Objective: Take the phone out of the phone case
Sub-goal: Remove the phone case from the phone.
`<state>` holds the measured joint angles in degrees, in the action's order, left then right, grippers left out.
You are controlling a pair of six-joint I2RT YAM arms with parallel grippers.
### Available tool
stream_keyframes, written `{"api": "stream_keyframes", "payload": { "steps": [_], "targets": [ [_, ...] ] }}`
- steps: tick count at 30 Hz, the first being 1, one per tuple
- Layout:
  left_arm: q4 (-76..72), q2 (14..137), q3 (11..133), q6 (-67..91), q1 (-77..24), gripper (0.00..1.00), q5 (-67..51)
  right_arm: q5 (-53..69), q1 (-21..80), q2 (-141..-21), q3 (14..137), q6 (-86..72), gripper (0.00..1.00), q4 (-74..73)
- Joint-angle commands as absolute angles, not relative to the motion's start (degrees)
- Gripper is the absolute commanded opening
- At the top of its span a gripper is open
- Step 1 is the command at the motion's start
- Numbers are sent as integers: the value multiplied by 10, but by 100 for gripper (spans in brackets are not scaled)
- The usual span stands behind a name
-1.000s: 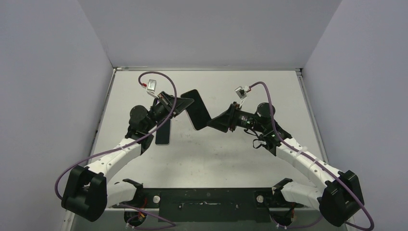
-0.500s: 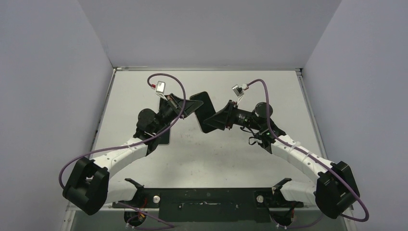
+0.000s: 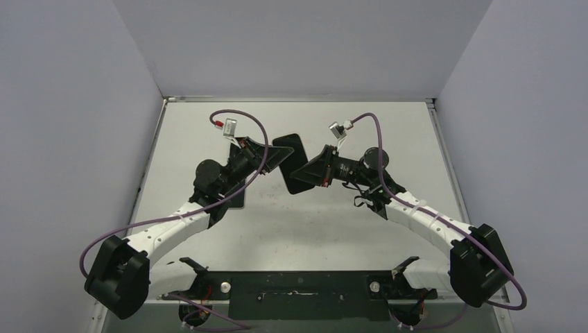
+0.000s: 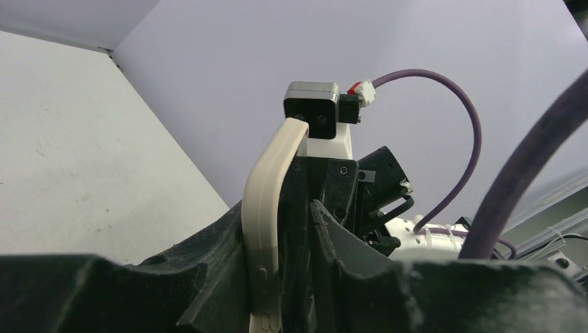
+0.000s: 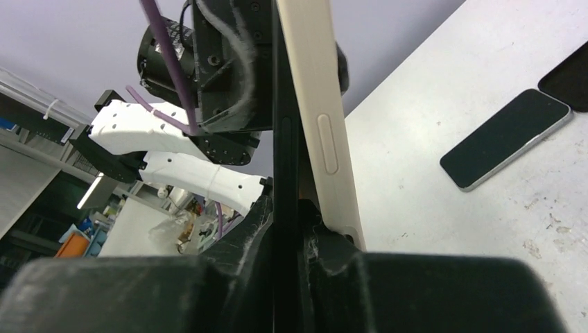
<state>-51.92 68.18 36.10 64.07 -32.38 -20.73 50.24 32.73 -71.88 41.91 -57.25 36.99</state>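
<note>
The left gripper's jaws are opening around an edge of the cream phone case (image 5: 315, 104), and the right gripper has its jaws clenched on the dark phone partly out of it. It hangs between them above the tabletop (image 3: 347, 222), dark face up. A loose phone (image 5: 506, 139) lies flat on the tabletop under the left arm.

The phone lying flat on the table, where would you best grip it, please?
Probably the phone across its long silver edges, mid-length, coming straight down: it lies flat and thin on the table, screen up, so only those narrow sides offer purchase.
</note>
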Motion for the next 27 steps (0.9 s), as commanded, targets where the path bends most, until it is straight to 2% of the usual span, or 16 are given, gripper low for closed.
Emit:
{"api": "stream_keyframes", "payload": {
  "steps": [1, 2, 10, 19, 27],
  "targets": [
    [-515, 652, 383, 610, -332, 35, -245, 464, 329, -714, 449, -563, 0, 413],
    [-515, 650, 380, 610, -327, 41, -245, 463, 328, -713, 450, -563, 0, 412],
    [-507, 613, 361, 599, -294, 67, -245, 462, 321, -703, 448, -582, 0, 419],
    [-398, 555, 327, 524, -287, 69, -217, 454, 315, -694, 455, -606, 0, 436],
    [-368, 531, 297, 496, -287, 70, -207, 442, 314, -692, 463, -613, 0, 438]
  ]
}}
